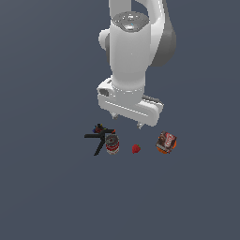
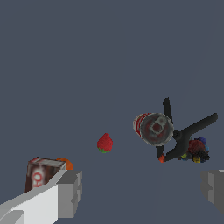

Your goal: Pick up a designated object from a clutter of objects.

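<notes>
Jaws wide apart, the gripper (image 1: 127,120) hangs above the little red strawberry (image 1: 136,149), which sits alone between the can (image 1: 112,144) and the box (image 1: 166,142), so there's room to grab it.

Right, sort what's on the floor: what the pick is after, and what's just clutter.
For the job:
- strawberry, the small red lump between the can and the box
- gripper, open, above the items, holding nothing

Just lying about:
- red-and-silver can
- black multi-armed tool, touching the can
- orange-brown box
</notes>
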`<action>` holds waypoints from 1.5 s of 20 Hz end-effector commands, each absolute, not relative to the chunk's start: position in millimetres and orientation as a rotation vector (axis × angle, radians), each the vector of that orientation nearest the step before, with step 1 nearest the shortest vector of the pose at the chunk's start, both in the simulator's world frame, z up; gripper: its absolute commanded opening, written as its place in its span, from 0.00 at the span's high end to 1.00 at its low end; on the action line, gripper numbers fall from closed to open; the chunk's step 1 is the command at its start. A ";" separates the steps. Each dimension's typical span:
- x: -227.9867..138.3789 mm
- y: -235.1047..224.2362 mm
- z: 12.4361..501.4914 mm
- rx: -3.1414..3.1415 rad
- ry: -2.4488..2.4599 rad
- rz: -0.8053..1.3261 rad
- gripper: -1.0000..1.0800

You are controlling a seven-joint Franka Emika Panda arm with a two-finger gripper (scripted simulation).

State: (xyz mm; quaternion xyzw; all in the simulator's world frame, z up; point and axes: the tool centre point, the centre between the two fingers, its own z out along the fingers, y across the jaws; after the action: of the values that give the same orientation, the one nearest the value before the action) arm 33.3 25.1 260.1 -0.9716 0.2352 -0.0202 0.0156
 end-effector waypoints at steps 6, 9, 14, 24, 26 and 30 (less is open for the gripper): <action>37.7 38.2 221.8 -2.949 0.990 -0.044 0.04; 38.6 43.4 206.5 -2.914 1.091 -0.037 0.04; 38.9 51.8 180.8 -2.850 1.257 -0.026 0.04; 35.4 68.0 129.5 -2.698 1.578 -0.010 0.04; 34.0 71.1 119.4 -2.664 1.640 -0.007 0.04; 31.2 76.3 101.7 -2.601 1.746 -0.004 0.04</action>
State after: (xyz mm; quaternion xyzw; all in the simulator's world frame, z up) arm 32.1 74.5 108.2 -0.8387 0.5446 -0.0012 0.0052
